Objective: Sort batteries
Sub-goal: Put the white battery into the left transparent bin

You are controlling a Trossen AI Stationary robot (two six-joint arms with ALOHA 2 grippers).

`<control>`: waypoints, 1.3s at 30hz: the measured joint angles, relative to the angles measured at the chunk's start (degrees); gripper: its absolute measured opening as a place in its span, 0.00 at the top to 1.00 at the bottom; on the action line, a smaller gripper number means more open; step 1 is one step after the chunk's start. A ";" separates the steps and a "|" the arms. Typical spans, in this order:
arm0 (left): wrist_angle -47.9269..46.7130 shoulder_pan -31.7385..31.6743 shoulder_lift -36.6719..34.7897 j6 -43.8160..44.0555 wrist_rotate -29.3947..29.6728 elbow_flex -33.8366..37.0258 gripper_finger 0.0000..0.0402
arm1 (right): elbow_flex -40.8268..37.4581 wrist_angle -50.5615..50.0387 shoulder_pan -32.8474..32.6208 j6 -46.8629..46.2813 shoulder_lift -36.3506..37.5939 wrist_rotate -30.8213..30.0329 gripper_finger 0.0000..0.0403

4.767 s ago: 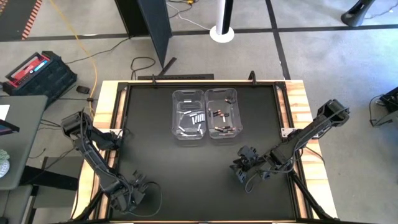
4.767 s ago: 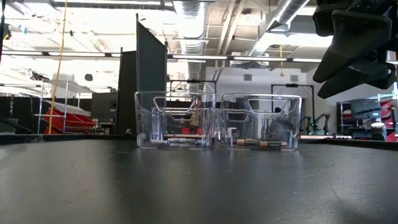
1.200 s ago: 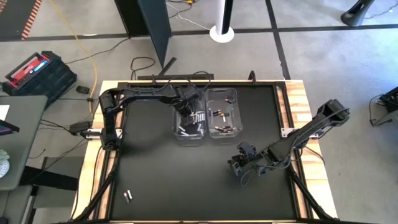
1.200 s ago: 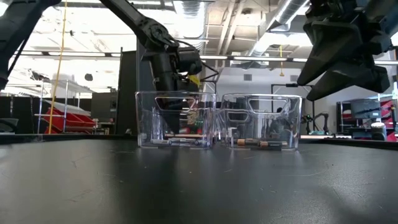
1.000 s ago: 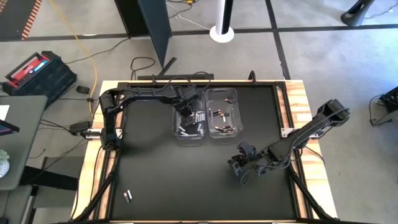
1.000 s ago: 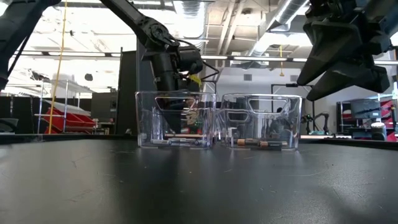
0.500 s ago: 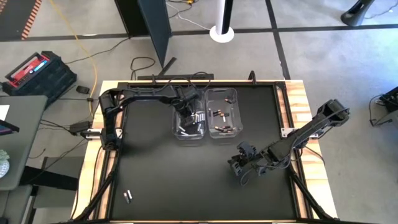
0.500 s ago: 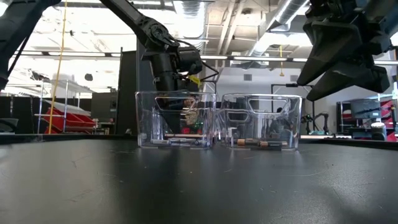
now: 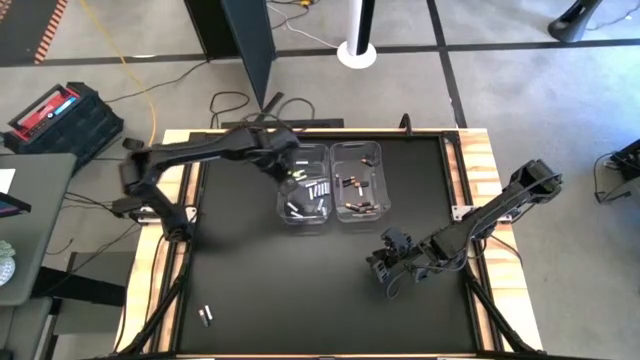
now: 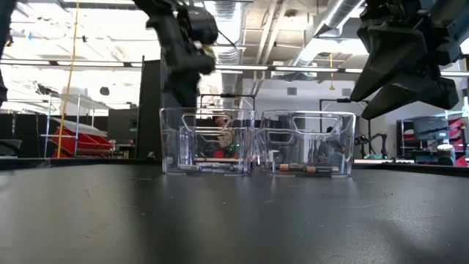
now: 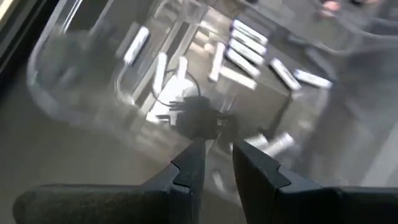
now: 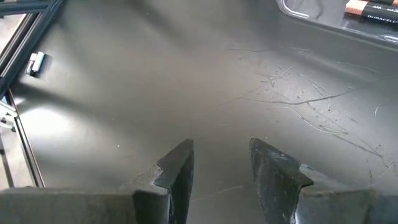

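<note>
Two clear bins stand side by side at the table's far middle. The left bin [image 9: 303,222] holds silvery-white batteries [image 9: 318,189], which lie on its floor [image 11: 245,37]. The right bin [image 9: 362,220] holds dark copper-toned batteries [image 9: 358,208], [image 12: 373,9]. My left gripper [image 11: 216,152] hangs open and empty above the left bin's far-left part [image 9: 288,165]. My right gripper [image 12: 221,165] hovers open and empty over bare table, near and right of the bins [image 9: 388,270]. Two stray batteries [image 9: 205,316] lie on the table near its near-left corner, also seen in the right wrist view [image 12: 37,60].
The black table top [image 9: 300,290] has a raised frame along its edges [image 9: 190,250]. Bare surface lies between the bins and the near edge. In the low view my right gripper's body [image 10: 407,59] hangs above the table on the right.
My left gripper has risen out of the left bin and shifted slightly to the left, its arm swinging out over the left edge. The right arm has kept still. The batteries in the bins have stayed where they were.
</note>
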State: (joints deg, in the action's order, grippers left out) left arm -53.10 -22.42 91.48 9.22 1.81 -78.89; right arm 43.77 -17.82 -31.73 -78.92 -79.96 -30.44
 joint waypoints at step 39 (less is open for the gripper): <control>-26.77 64.04 8.42 39.38 -4.67 0.04 0.68 | 0.00 -0.88 -3.50 5.76 0.00 0.66 0.57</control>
State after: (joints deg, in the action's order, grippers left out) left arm -79.87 41.63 99.90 48.61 -2.86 -78.85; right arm 43.77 -18.70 -35.22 -73.16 -79.96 -29.78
